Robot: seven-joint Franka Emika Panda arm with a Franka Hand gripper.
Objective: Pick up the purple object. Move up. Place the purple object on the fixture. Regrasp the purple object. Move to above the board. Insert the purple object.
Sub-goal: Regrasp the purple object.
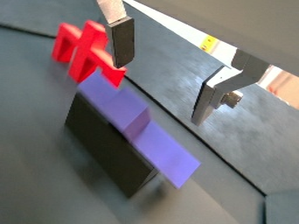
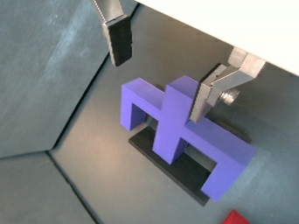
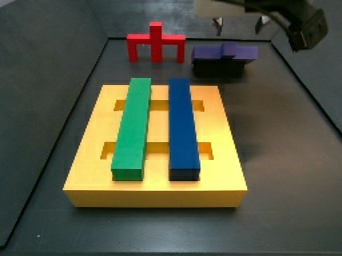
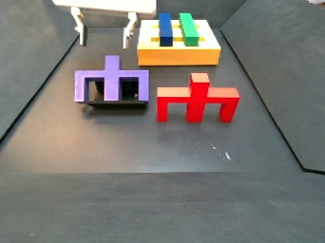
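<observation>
The purple object (image 2: 176, 131) rests at a slant on the fixture (image 4: 112, 102), its crossbar and legs overhanging the small black box in both side views, so the placing looks done and the regrasp is the step in hand. The gripper (image 2: 166, 66) hangs above it with its jaws spread wide and nothing between them; one finger (image 2: 118, 39) is well clear of the piece, while the other appears over the central post in a wrist view. To regrasp well, I judge the gripper should centre over the post, come in at a slant and close evenly, since the piece only rests on the low holder and a push from one side could tip or slide it off. The red piece (image 4: 197, 100) stands just beside the fixture, so there is little room on that side. The board (image 3: 158, 185), bearing the green bar (image 3: 131, 127) and the blue bar (image 3: 182, 130), sits well apart toward the other end of the dark floor (image 4: 152, 161), which is plain and matte, bounded by low dark walls, with open space between fixture and board.
</observation>
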